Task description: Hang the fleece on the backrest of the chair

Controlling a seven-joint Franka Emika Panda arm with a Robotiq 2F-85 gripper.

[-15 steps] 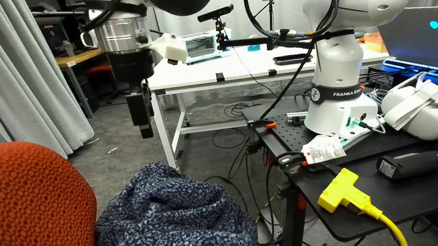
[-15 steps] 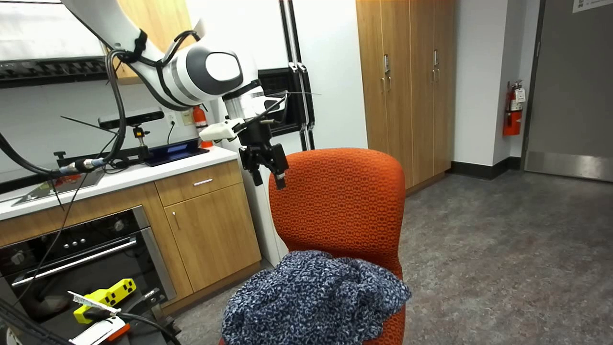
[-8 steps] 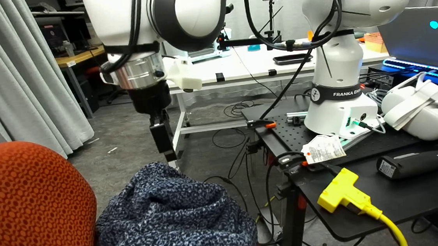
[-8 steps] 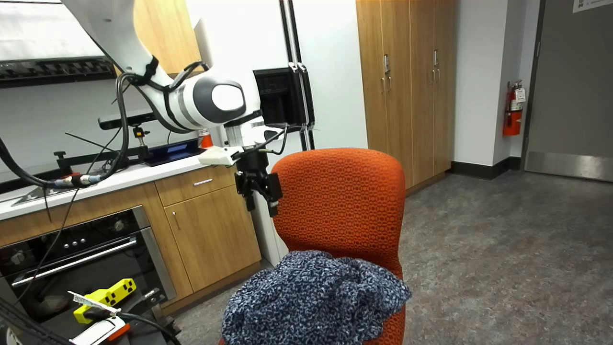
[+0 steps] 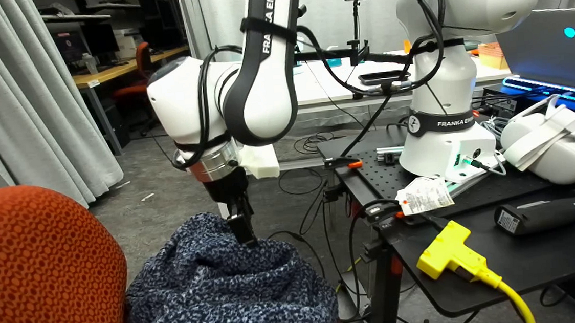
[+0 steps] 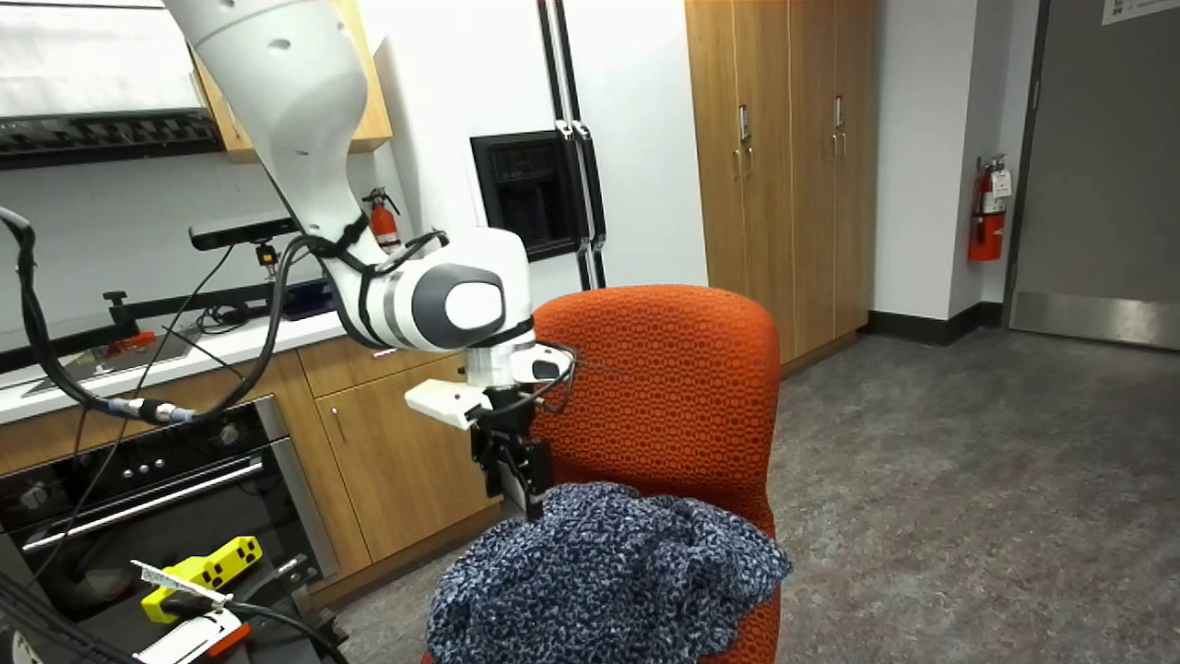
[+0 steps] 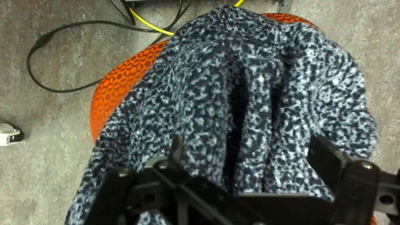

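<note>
Grey mottled flooring (image 6: 940,498) extends through the room. In an exterior view, tall wooden cabinets (image 6: 784,184), a grey door (image 6: 1088,166) and a red fire extinguisher (image 6: 988,221) stand at the far side, and a built-in oven (image 6: 157,461) sits beneath a white countertop (image 6: 313,330). In an exterior view, a pale grey curtain (image 5: 31,99) hangs to one side, and a black table (image 5: 546,254) bears the base of the Franka arm (image 5: 267,96), a white VR headset (image 5: 548,146) and a yellow power outlet block (image 5: 448,251). Black cables (image 5: 203,101) are strapped to the Franka arm.

The fleece (image 5: 226,300), speckled dark blue and white, lies bunched and creased on the seat (image 7: 120,87) of the orange patterned chair (image 6: 659,387). The backrest (image 5: 40,273) stands upright next to it; whether the fleece touches the backrest cannot be determined. In the wrist view, the seat shows past the fleece along one side and at the far edge.

The gripper (image 7: 245,142) is open: its fingers (image 7: 326,162) stand wide apart, and in the wrist view two deep, dark folds of the fleece appear in the space between them. In both exterior views the gripper points down at a slight tilt, fingertips at the upper edge of the fleece. Contact between fingertips and fleece cannot be confirmed. A gap separates the gripper from the backrest.
</note>
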